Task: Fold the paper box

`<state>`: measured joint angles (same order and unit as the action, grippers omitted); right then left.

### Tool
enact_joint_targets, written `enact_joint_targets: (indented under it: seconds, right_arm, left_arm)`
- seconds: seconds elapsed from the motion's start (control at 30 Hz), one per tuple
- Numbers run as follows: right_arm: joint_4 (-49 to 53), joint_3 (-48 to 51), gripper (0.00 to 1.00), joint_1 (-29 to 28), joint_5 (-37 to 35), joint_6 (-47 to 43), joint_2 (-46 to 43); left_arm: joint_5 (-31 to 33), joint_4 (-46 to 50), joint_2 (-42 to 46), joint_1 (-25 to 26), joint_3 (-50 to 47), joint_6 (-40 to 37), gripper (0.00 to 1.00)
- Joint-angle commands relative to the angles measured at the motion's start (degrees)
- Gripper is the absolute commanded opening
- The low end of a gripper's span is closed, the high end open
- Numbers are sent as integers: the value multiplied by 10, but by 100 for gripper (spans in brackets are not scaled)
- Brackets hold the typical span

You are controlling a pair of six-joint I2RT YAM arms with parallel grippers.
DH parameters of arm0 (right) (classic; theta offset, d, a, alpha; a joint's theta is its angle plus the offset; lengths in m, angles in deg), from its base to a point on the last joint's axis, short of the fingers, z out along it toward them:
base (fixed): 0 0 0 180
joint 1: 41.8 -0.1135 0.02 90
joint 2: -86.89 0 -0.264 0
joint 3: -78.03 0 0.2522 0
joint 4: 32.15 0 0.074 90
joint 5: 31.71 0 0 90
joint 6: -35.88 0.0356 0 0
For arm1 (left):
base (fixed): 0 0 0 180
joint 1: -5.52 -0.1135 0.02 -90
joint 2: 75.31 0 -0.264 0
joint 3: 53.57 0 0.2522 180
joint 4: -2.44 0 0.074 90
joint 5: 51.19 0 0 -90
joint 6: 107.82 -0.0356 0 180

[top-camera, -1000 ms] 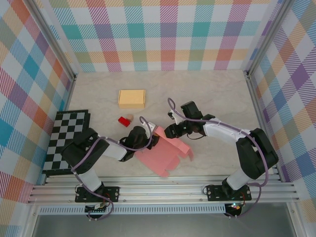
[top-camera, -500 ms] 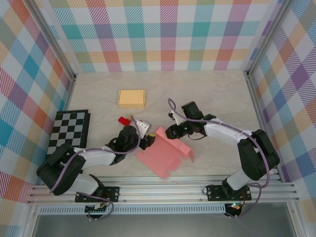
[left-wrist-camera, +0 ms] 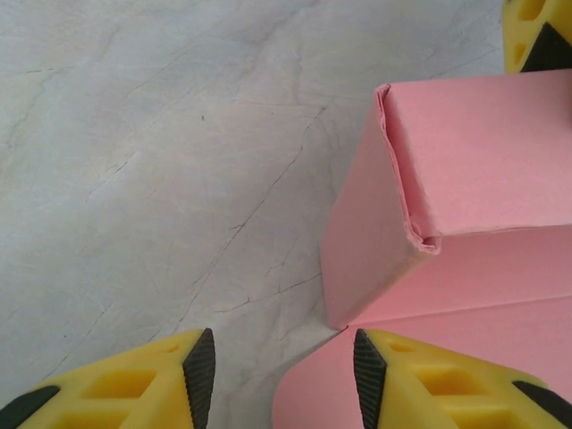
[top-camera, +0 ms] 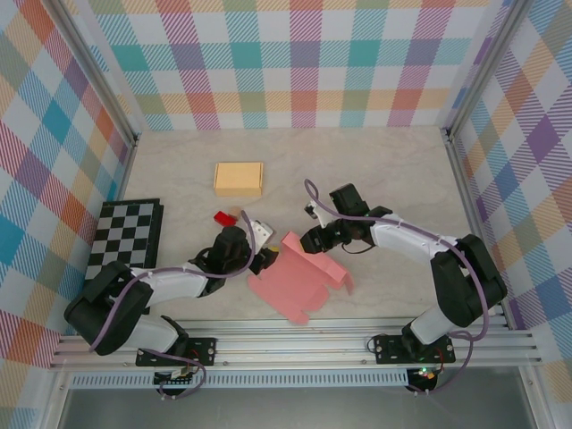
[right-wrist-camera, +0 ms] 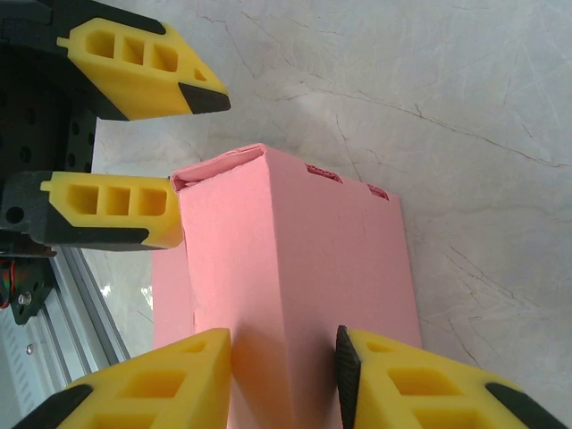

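Observation:
The pink paper box (top-camera: 299, 277) lies partly folded on the marble table, one wall raised at its far edge (left-wrist-camera: 465, 170). My right gripper (top-camera: 310, 239) is shut on that raised, doubled wall (right-wrist-camera: 286, 268), which fills the gap between its yellow fingers (right-wrist-camera: 161, 384). My left gripper (top-camera: 259, 248) stands open at the box's left corner, low over the table. Bare marble and the edge of a flat pink flap (left-wrist-camera: 322, 393) show between its fingertips (left-wrist-camera: 198, 375). Both left fingers (right-wrist-camera: 116, 210) appear in the right wrist view, one touching the wall's top corner.
A tan closed box (top-camera: 239, 178) sits toward the back. A red block (top-camera: 223, 219) and a small tan piece (top-camera: 234, 213) lie just behind my left gripper. A checkerboard mat (top-camera: 121, 250) covers the left side. Plaid walls enclose the table.
My left arm has risen a little, its gripper staying near the box's left corner. The right gripper keeps its hold without moving.

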<state>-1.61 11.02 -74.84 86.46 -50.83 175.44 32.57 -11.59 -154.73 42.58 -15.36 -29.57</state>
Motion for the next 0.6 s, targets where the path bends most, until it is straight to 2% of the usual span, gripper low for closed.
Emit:
enact_joint_targets:
  seconds: [0.0, 0.27, 0.57]
  right_arm:
    - [51, 2, 37, 1, 14, -33, 6]
    - [70, -13, 36, 1, 22, -54, 23]
    - [52, -12, 36, 1, 14, -36, 22]
  left_arm:
    - [-22, 12, -18, -6, 27, -29, 46]
    - [-50, 9, -63, -6, 62, -40, 47]
    - [-80, -24, -92, 5, 72, -5, 44]
